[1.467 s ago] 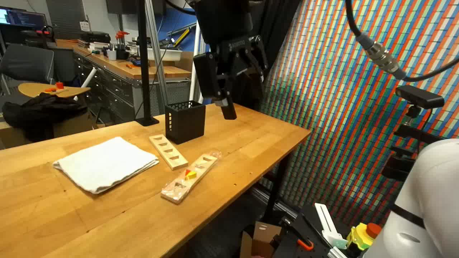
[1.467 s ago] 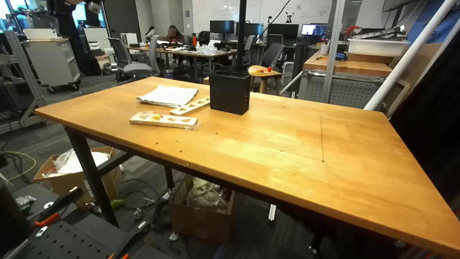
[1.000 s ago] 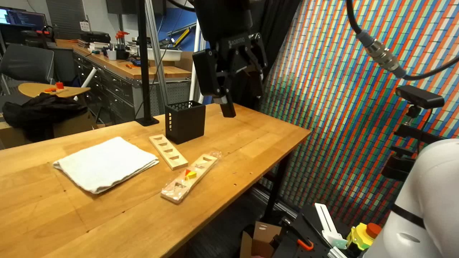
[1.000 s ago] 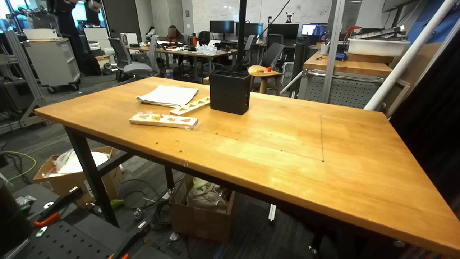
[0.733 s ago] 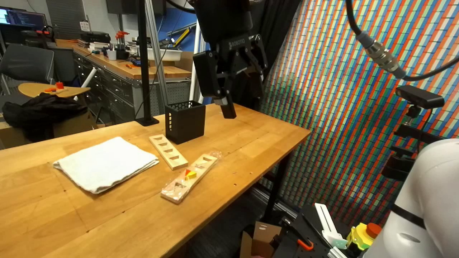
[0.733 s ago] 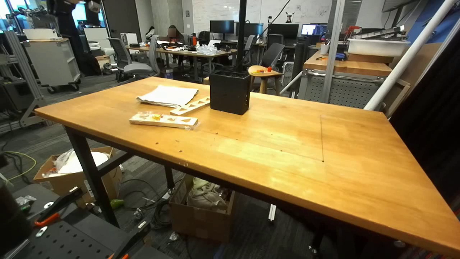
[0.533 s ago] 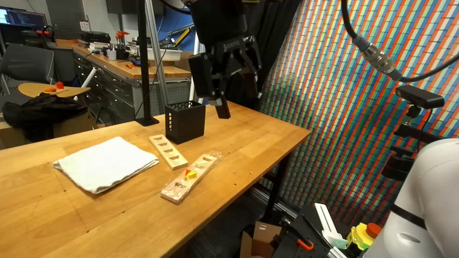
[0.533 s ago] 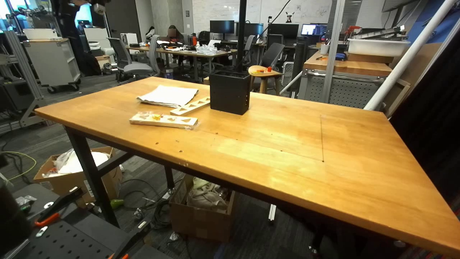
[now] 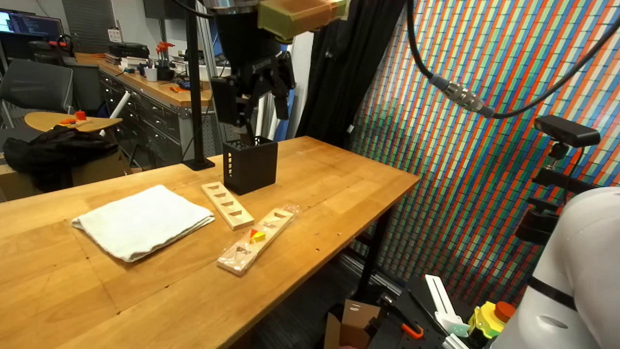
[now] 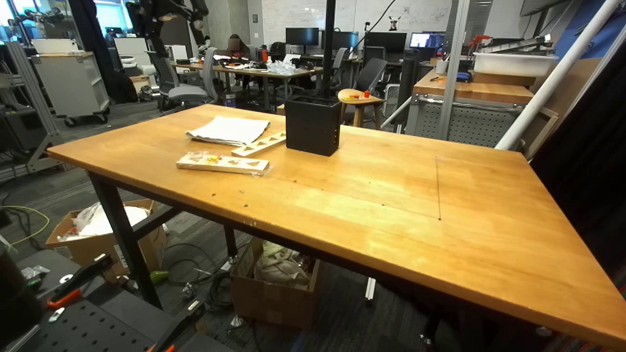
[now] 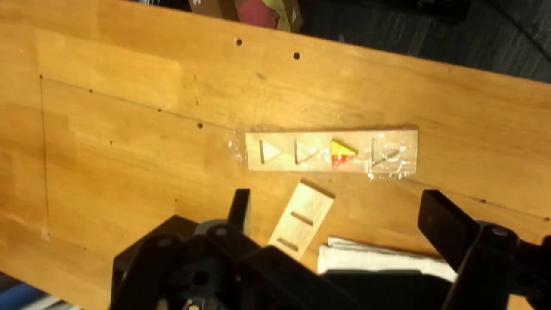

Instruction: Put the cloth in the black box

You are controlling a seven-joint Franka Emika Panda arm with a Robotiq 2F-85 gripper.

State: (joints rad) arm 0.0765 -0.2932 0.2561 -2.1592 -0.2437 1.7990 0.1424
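The white folded cloth (image 9: 143, 223) lies flat on the wooden table. It also shows in an exterior view (image 10: 230, 130) and partly in the wrist view (image 11: 379, 259), where the gripper covers much of it. The black box (image 9: 252, 167) stands upright on the table, also in an exterior view (image 10: 313, 127); in the wrist view only a part of the box (image 11: 175, 226) shows behind a finger. My gripper (image 9: 265, 126) is open and empty, high over the table. One finger overlaps the box's rim in that view, but an exterior view shows the gripper (image 10: 178, 36) well apart from it.
A pale wooden strip with holes (image 9: 227, 206) lies between cloth and box. A plastic-wrapped strip (image 9: 256, 240) with red and yellow pieces lies nearer the table edge. A black post (image 9: 194, 97) stands behind the box. A cable (image 9: 462, 94) hangs at the right.
My gripper has moved left in one exterior view, from right of the box to in front of its rim, and shifted right at the top left in another. Cloth and box have not moved.
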